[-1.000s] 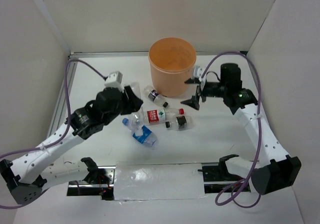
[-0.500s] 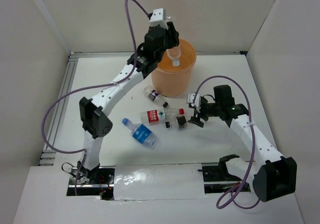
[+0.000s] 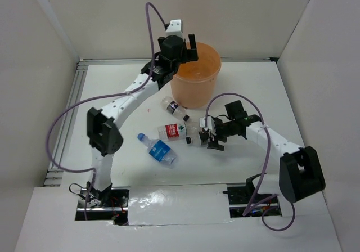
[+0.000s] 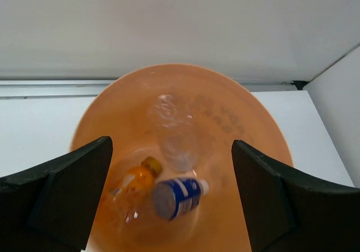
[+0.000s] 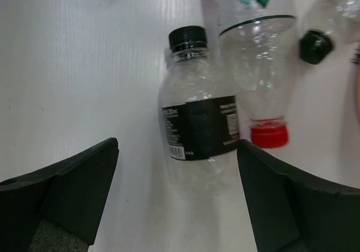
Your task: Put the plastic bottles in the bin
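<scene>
The orange bin (image 3: 191, 91) stands at the back middle of the table. My left gripper (image 3: 183, 45) hangs over it, open and holding nothing. Inside the bin (image 4: 253, 128) lie an orange-yellow bottle (image 4: 132, 187) and a blue-labelled bottle (image 4: 177, 196), with a blurred clear bottle (image 4: 174, 134) above them between the left gripper's (image 4: 171, 146) open fingers. On the table lie a red-labelled bottle (image 3: 177, 130), a blue-labelled one (image 3: 159, 149), a dark-capped one (image 3: 175, 108) by the bin, and a black-labelled bottle (image 3: 203, 138). My right gripper (image 3: 211, 139) is open over the black-labelled bottle (image 5: 199, 128). The bottle's base lies between the right gripper's (image 5: 179, 145) fingers, which do not touch it.
White walls close in the table at the back and both sides. A metal rail (image 3: 72, 106) runs along the left edge. The red-capped bottle (image 5: 256, 55) lies right beside the black-labelled one, and another black cap (image 5: 315, 45) shows further right. Purple cables loop over both arms.
My left arm swung up from the table to above the bin with a clear bottle, then opened and released it. My right gripper came down and left to the black-labelled bottle, staying open.
</scene>
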Controlling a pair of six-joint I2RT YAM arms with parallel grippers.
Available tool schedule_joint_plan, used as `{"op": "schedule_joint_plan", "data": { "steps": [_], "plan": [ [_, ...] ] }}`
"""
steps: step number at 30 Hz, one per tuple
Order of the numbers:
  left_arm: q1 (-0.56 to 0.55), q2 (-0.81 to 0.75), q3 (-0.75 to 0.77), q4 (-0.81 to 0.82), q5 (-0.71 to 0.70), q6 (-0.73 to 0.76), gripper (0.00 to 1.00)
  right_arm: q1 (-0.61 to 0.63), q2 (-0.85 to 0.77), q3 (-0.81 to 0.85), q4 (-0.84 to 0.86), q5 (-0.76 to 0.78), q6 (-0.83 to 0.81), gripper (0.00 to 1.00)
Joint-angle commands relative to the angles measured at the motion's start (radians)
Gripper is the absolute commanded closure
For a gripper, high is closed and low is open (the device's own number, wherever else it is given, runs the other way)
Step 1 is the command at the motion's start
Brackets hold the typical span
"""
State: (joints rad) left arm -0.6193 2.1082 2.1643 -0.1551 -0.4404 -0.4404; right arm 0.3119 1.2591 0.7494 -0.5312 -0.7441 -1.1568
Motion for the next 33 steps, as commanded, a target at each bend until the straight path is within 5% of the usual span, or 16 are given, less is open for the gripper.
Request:
{"op": "schedule_joint_plan", "data": {
  "steps": [1,5,9,10,11,12,14,21,25,27,33],
  "plan": [
    [-0.036,-0.317,-0.145,-0.01,-0.047,0.022,0.0,0.024,0.077,-0.044,0.089,0.018,-0.075,0.07],
    [-0.045,-0.669,-0.606,-0.125,-0.066,-0.076,0.0,0.035,0.135,-0.068,0.149,0.084,-0.11,0.09],
    [-0.045,-0.958,-1.133,-0.213,-0.005,-0.353,0.0,0.035,0.181,-0.091,0.139,0.135,-0.161,0.17],
    [-0.045,-1.0,-1.202,-0.213,0.014,-0.403,0.0,0.035,0.181,-0.091,0.139,0.135,-0.161,0.23],
    [-0.045,-1.036,-1.263,-0.213,0.05,-0.452,0.0,0.044,0.19,-0.091,0.09,0.135,-0.191,0.42],
    [-0.045,-1.085,-1.358,-0.213,0.06,-0.537,0.0,0.044,0.181,-0.067,0.051,0.124,-0.205,0.5],
    [-0.054,-1.12,-1.429,-0.213,0.074,-0.612,0.0,0.044,0.151,-0.018,-0.085,0.08,-0.218,0.68],
    [-0.054,-1.131,-1.554,-0.141,0.156,-0.711,0.0,0.033,-0.168,0.283,-0.342,-0.084,-0.129,0.74],
    [-0.065,-1.055,-1.564,-0.179,0.189,-0.797,0.0,0.066,-0.172,0.49,-0.118,-0.037,0.114,0.74],
    [-0.065,-1.024,-1.575,-0.144,0.201,-0.82,0.0,0.076,-0.101,0.556,0.052,0.107,0.222,0.71],
    [-0.065,-0.924,-1.542,-0.126,0.224,-0.773,0.0,0.076,0.207,0.812,0.145,0.223,0.175,0.63]
  ]
}}
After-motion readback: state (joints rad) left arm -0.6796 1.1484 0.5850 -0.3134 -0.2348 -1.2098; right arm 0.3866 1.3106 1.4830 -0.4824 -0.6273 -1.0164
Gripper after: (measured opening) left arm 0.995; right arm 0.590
